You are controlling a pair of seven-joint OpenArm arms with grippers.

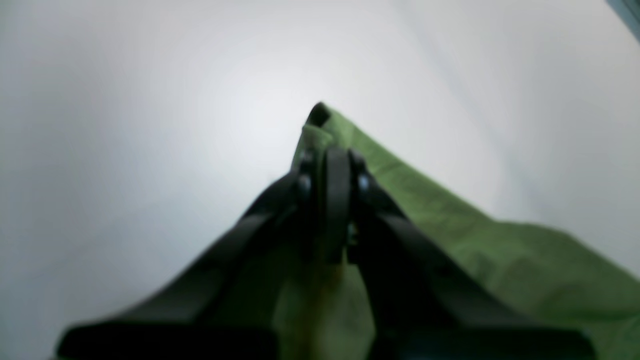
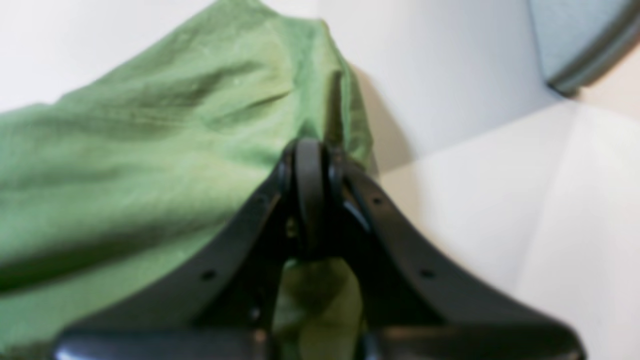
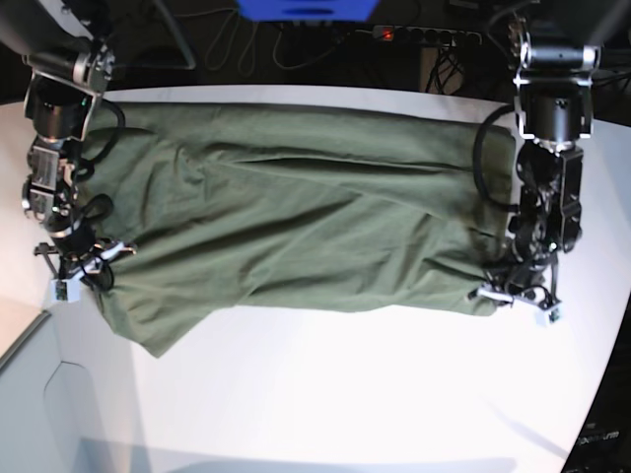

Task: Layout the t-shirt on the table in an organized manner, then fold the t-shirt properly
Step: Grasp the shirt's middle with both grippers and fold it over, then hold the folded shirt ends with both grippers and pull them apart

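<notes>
The olive-green t-shirt (image 3: 296,217) lies stretched sideways across the white table (image 3: 375,384), wrinkled, with one flap hanging toward the front left. My left gripper (image 1: 332,167) is shut on the shirt's edge, and a small cloth corner (image 1: 320,117) pokes out past its tips. In the base view this left gripper (image 3: 498,292) sits at the shirt's right end. My right gripper (image 2: 311,155) is shut on a bunched fold of the t-shirt (image 2: 150,150). In the base view the right gripper (image 3: 91,264) is at the shirt's left end.
Cables and a power strip (image 3: 424,35) run behind the table's far edge. The table's curved edge (image 3: 601,374) passes at the right. A grey lower surface (image 3: 39,394) lies off the table's front left corner, and a grey rim (image 2: 585,55) shows near the right gripper.
</notes>
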